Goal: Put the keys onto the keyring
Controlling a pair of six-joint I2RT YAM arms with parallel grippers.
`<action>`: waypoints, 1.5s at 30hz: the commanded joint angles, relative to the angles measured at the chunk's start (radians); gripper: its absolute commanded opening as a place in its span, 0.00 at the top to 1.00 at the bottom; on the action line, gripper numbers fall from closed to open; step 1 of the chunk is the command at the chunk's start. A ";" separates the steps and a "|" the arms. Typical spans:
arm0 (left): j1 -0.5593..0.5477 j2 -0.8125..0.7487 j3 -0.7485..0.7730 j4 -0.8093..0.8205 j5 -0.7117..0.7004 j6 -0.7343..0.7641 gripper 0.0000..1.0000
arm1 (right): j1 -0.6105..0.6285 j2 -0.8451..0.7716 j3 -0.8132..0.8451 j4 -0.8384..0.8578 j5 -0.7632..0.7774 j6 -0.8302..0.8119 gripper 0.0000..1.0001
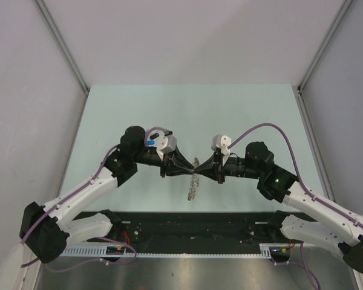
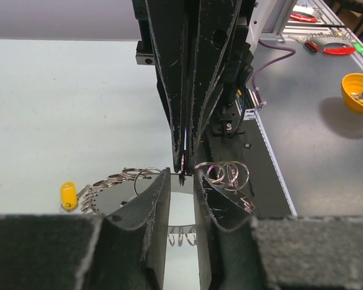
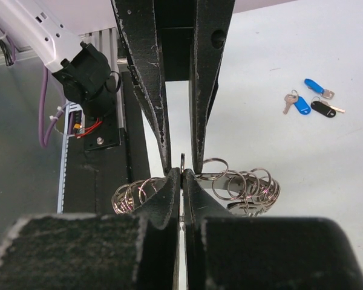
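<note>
Left wrist view, lower left: a yellow key (image 2: 68, 194) lies on the pale table (image 2: 60, 109), just beside one end of the keyring (image 2: 227, 174). Overhead view, centre: the left gripper (image 1: 184, 171) and the right gripper (image 1: 202, 174) meet tip to tip, with the keyring held up between them. The left gripper's fingers stand parted by a narrow gap, ring coils on either side; whether they bear on the metal cannot be told. The right gripper's tips sit in that gap, pressed together on one thin ring of the keyring. Right wrist view, upper right: blue keys (image 3: 301, 104) and a black key (image 3: 322, 109) lie loose on the table, well apart from the keyring.
</note>
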 commanded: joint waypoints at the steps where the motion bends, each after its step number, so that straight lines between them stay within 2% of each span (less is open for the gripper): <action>1: 0.008 0.009 0.002 0.015 -0.028 -0.054 0.73 | 0.009 -0.024 0.051 0.095 0.016 -0.017 1.00; 9: 0.030 0.025 -0.009 0.077 0.001 -0.119 0.77 | 0.014 -0.027 0.051 0.094 0.016 -0.015 1.00; 15: 0.031 0.030 -0.009 0.080 0.004 -0.127 0.87 | 0.015 -0.021 0.051 0.092 0.007 -0.018 1.00; 18: 0.033 0.029 -0.009 0.083 0.007 -0.127 1.00 | 0.017 -0.012 0.051 0.089 -0.007 -0.020 1.00; 20: 0.036 0.025 -0.010 0.083 0.007 -0.122 1.00 | 0.018 -0.007 0.049 0.082 -0.002 -0.020 0.99; 23: 0.042 0.004 -0.019 0.074 -0.016 -0.105 0.99 | 0.015 -0.013 0.051 0.065 0.008 -0.014 0.79; 24: 0.042 -0.004 -0.027 0.063 -0.048 -0.093 1.00 | 0.015 -0.021 0.051 0.062 0.016 -0.011 0.64; 26: 0.045 -0.030 -0.036 0.048 -0.088 -0.073 1.00 | 0.009 -0.033 0.051 0.043 0.056 0.003 0.49; 27: 0.045 -0.042 -0.045 0.035 -0.119 -0.070 1.00 | 0.008 -0.046 0.051 0.034 0.077 0.009 0.37; 29: 0.045 -0.088 -0.059 0.031 -0.163 -0.070 1.00 | -0.003 -0.058 0.051 0.003 0.132 0.020 0.27; 30: 0.047 -0.109 -0.084 0.031 -0.186 -0.047 1.00 | -0.008 -0.066 0.051 -0.007 0.149 0.031 0.19; 34: 0.050 -0.224 -0.142 -0.011 -0.312 -0.029 1.00 | -0.017 -0.090 0.051 -0.081 0.272 0.074 0.00; 40: 0.053 -0.441 -0.234 -0.078 -0.531 -0.049 0.99 | -0.021 -0.058 0.049 -0.145 0.401 0.077 0.00; 45: 0.053 -0.528 -0.268 -0.089 -0.662 -0.052 1.00 | -0.073 0.095 0.051 -0.170 0.501 0.178 0.00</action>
